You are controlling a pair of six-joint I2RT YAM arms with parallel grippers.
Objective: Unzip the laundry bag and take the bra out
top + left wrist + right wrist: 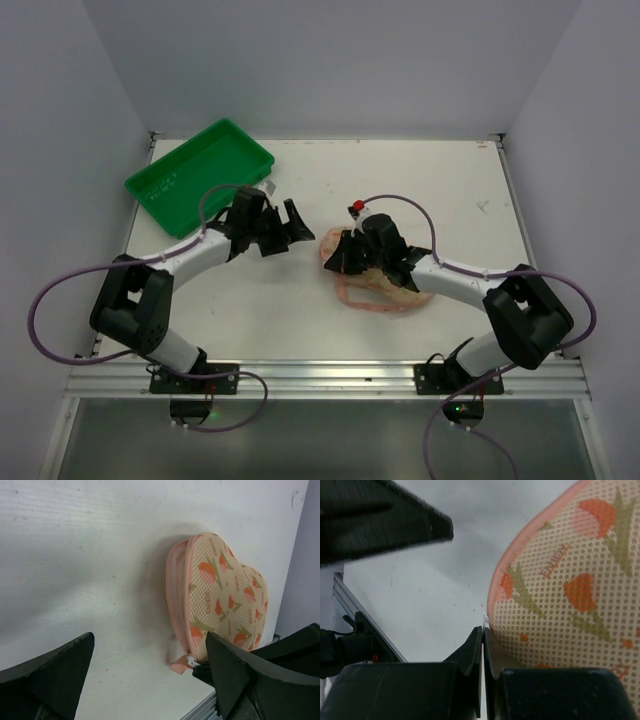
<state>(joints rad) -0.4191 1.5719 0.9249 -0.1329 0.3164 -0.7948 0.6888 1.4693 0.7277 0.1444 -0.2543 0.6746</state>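
The laundry bag (385,285), cream-peach mesh with orange print and pink zip trim, lies right of the table's middle. It also shows in the left wrist view (225,600) and fills much of the right half of the right wrist view (570,590). My right gripper (347,260) (483,629) is at the bag's left end, shut on the white zip pull (485,616). A pink tab (179,666) hangs beside the pull. My left gripper (287,228) (150,660) is open and empty, just left of the bag and apart from it. The bra is hidden.
A green plastic tray (200,175) stands at the back left of the white table (420,180). The table's near edge with its metal rail (320,375) runs just in front of the bag. Grey walls close the sides and back.
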